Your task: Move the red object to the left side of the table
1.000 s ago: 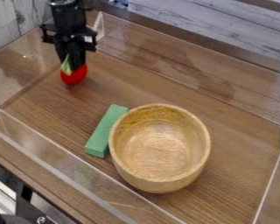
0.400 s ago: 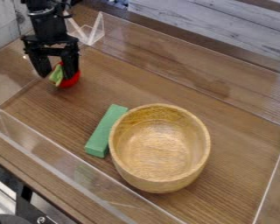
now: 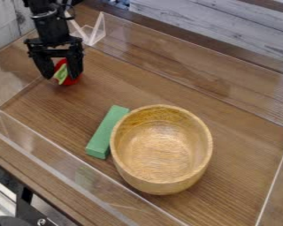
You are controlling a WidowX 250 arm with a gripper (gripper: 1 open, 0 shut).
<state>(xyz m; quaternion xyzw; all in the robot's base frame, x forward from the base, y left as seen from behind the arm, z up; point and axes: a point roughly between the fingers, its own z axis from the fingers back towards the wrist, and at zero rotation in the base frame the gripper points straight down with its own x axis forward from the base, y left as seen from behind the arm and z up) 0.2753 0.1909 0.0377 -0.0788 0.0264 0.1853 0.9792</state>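
Observation:
The red object (image 3: 67,74), a small strawberry-like toy with a light green leafy end, lies on the brown wood-grain table (image 3: 168,84) at its far left. My gripper (image 3: 57,71) points straight down over it, open, with a black finger on either side of the toy. The fingers partly hide the toy, and I cannot tell whether they touch it.
A flat green block (image 3: 107,131) lies near the middle of the table, touching a large wooden bowl (image 3: 162,146) at the front right. Clear acrylic walls (image 3: 38,150) border the tabletop, and one runs close behind the gripper.
The gripper carried the toy leftward while shut on it, then its jaws opened. The toy now rests on the table between the spread fingers.

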